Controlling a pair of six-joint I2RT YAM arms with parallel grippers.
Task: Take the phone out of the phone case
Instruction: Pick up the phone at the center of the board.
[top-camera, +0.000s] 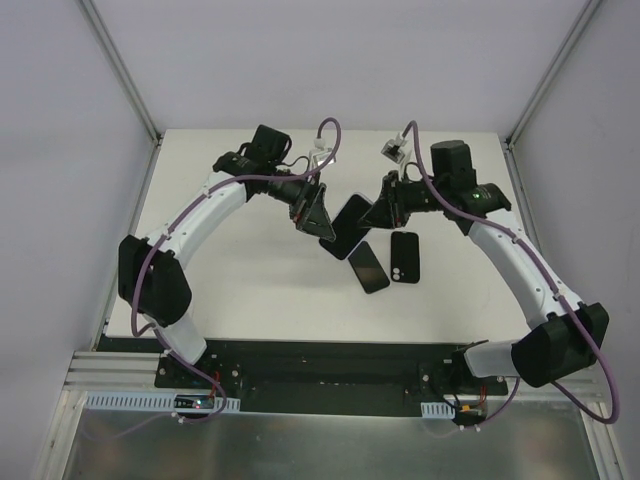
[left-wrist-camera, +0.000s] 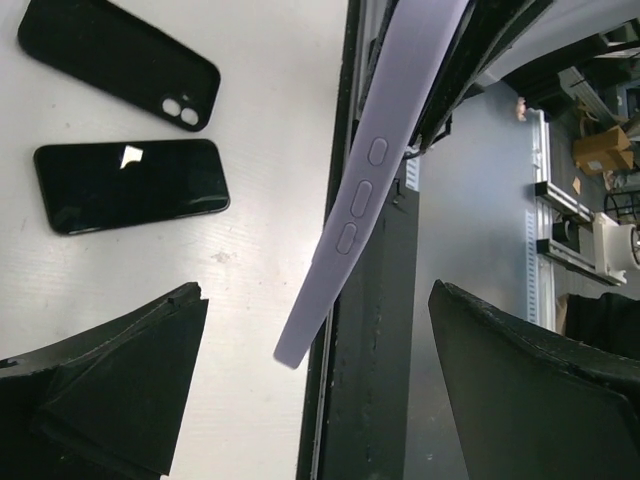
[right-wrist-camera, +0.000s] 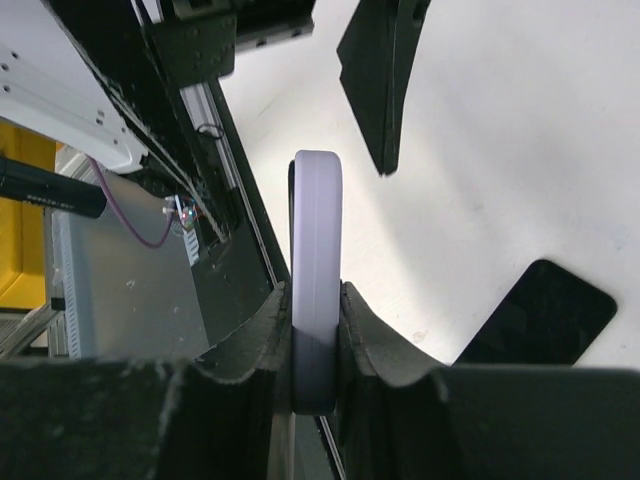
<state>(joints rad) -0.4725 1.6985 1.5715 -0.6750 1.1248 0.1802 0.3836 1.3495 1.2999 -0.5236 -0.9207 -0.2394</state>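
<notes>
Right gripper (right-wrist-camera: 317, 300) tight on lilac phone case (right-wrist-camera: 317, 215) (edge-on), left gripper (left-wrist-camera: 315, 295) agape.

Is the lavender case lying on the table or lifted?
Lifted: the right hand clamps the lavender case edge-on, clear of the table.

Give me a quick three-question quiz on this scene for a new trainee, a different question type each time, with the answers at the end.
1. True or false: the left gripper has its fingers closed on the lavender phone case.
2. Multiple choice: what lies beside the black phone? A) a black phone case B) a charging cable C) a white phone case
3. Fill in: the lavender phone case is clamped edge-on between the fingers of the ____ gripper.

Key:
1. False; its fingers stand wide apart.
2. A
3. Right; the right gripper holds it.
</notes>
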